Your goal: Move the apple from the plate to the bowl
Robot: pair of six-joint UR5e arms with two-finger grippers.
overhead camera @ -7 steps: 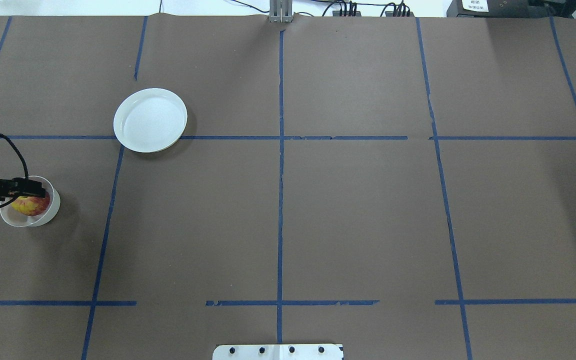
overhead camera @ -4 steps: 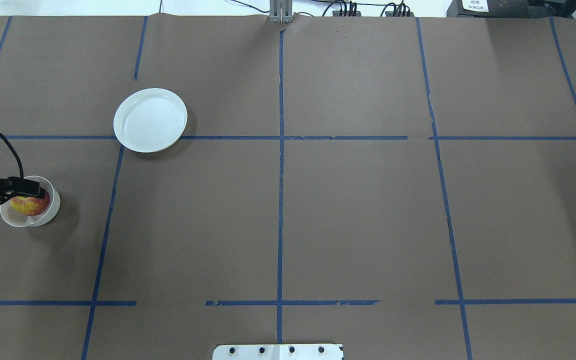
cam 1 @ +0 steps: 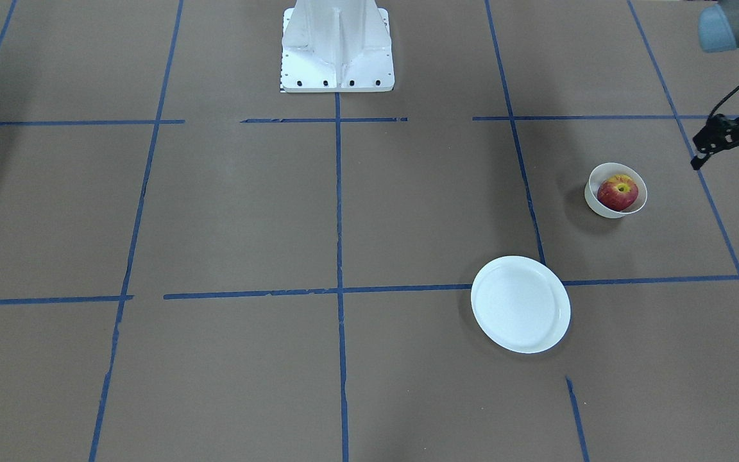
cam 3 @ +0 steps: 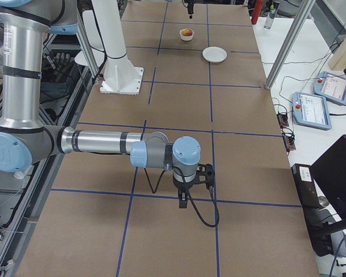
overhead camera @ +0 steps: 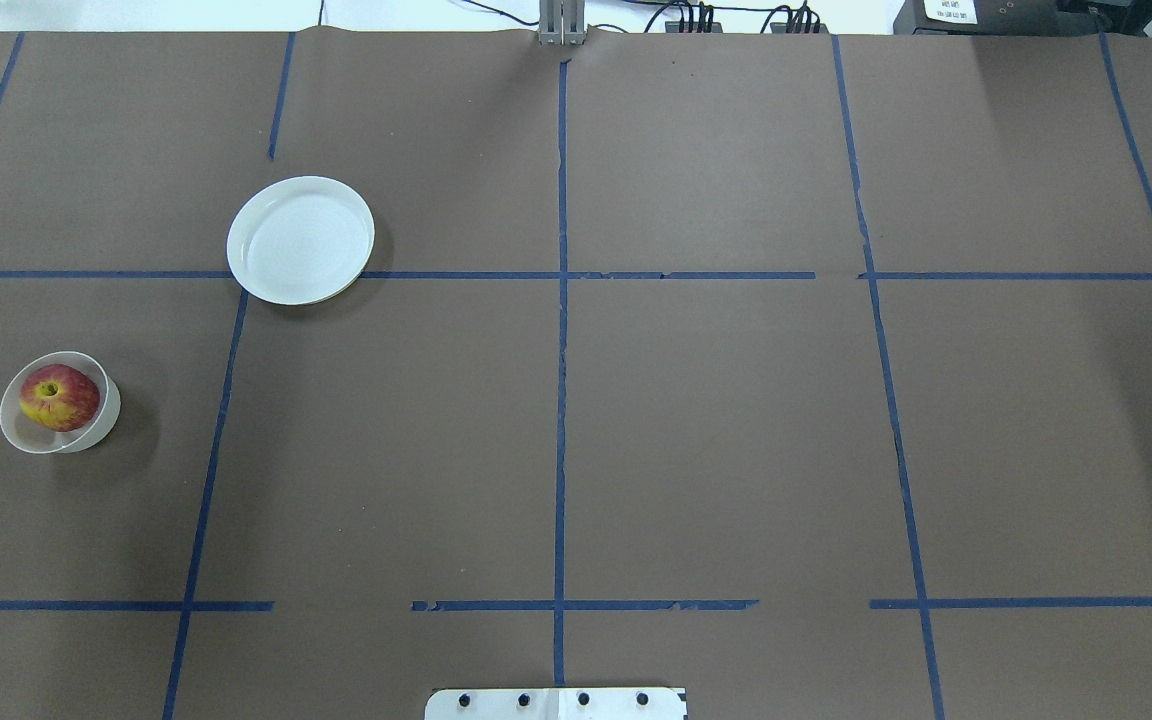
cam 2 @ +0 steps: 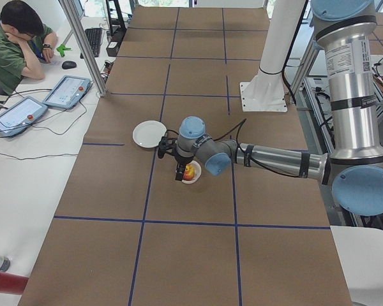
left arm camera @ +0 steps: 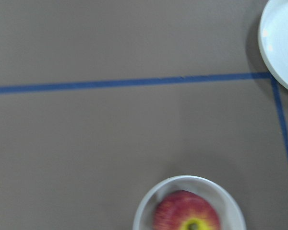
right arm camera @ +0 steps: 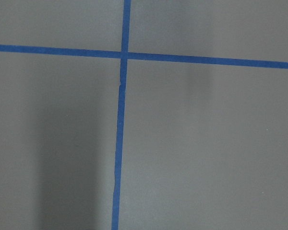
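The red apple (cam 1: 618, 192) with a yellow stem patch lies in the small cream-white bowl (cam 1: 600, 208); both also show in the overhead view, the apple (overhead camera: 58, 397) and the bowl (overhead camera: 101, 425). The white plate (cam 1: 520, 305) is bare, also in the overhead view (overhead camera: 301, 240). My left gripper (cam 1: 722, 168) is open and holds nothing; it hovers above the table beside the bowl, towards the table's left end. The left wrist view shows the apple (left arm camera: 187, 215) in the bowl (left arm camera: 144, 211) below. My right gripper (cam 3: 187, 196) shows only in the exterior right view; it is open and holds nothing.
The robot's white base (cam 1: 337, 51) stands at the middle of the near table edge. Blue tape lines cross the brown table cover. A person sits at a side desk (cam 2: 19, 44) beyond the table's far edge.
My left gripper has pulled away from over the bowl and left the overhead view on its left side. The apple stays in the bowl, now fully uncovered.
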